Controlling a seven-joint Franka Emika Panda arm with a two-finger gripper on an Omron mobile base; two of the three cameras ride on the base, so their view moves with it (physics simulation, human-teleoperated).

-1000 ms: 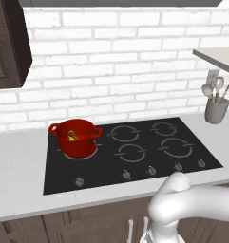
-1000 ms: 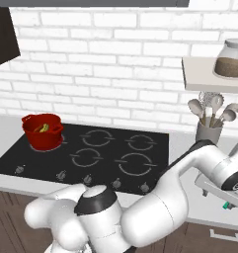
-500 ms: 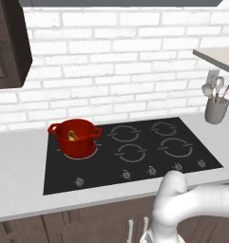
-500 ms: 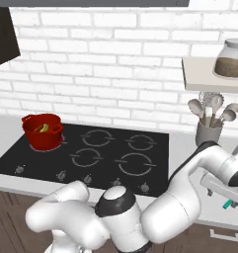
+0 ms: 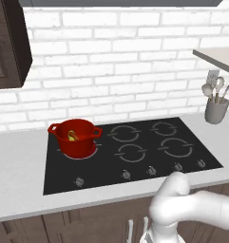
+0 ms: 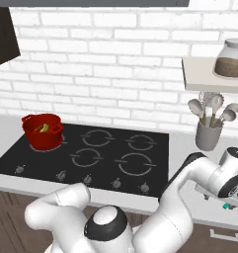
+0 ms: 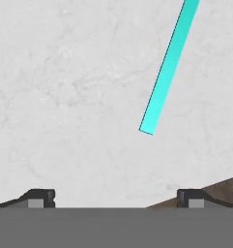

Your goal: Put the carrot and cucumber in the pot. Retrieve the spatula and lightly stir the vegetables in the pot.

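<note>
Left base view has the grey countertop [image 5: 21, 175] running across the middle of the frame, with the white brick wall [image 5: 116, 66] behind it and a dark cabinet [image 5: 9, 42] in the upper left corner. Next biggest is the black cooktop [image 5: 135, 154], sitting centre frame with its burner rings and a row of knobs along the front edge. On the back-left burner stands the red pot [image 5: 75, 138], left of centre, and you can see the orange carrot [image 5: 72, 138] lying inside it with the yellow-green cucumber [image 5: 73, 134] right against it, so both veggies are in there.

Over at the right edge there's a grey utensil holder [image 5: 215, 110] with metal spoons sticking up, under a pale shelf [image 5: 218, 59] in the upper right. In the right base view that same shelf carries a glass jar [image 6: 230, 59] with something brown in it, upper right corner.

Hand view looks down on pale marbled counter, and the spatula [image 7: 170, 65] shows as a teal handle slanting from the top right edge down toward the middle, its lower end stopping just right of centre. Its flat end is out of frame. The gripper [image 7: 116, 197] is at the bottom of that view with its two dark tips spread wide apart, nothing between them, and the handle sits well above them, not touching.
</note>
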